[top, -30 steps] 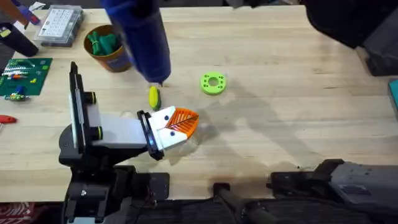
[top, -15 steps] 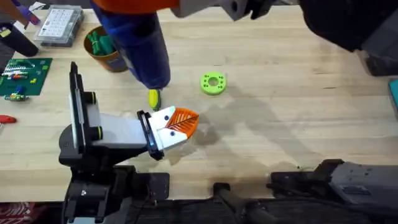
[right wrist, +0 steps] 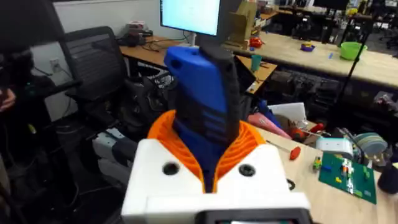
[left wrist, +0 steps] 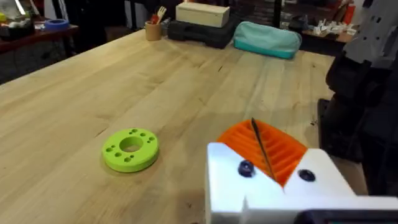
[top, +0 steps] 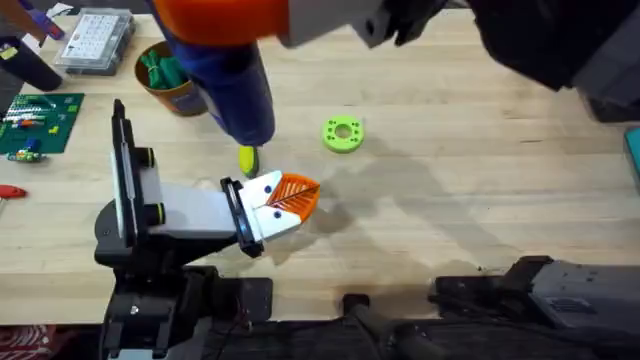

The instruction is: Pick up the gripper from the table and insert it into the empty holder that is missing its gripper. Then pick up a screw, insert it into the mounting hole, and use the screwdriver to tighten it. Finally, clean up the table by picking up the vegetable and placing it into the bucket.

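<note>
Overhead: wedge-shaped orange-and-white gripper [top: 280, 203] seated in grey-white holder [top: 190, 212]; right fingers [right wrist: 214, 163] clamp thick blue screwdriver [top: 235, 85]; left fingers' state unclear; yellow vegetable [top: 247, 158] not yet binned

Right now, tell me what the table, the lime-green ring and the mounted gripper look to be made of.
The table: light wood planks, smooth matte finish, with visible grain and seams. The lime-green ring: probably plastic, uniform matte colour with neat round holes, perhaps printed. The gripper: white base looks like hard plastic; its orange ribbed tip seems a softer lattice, though the look leaves that open.
</note>
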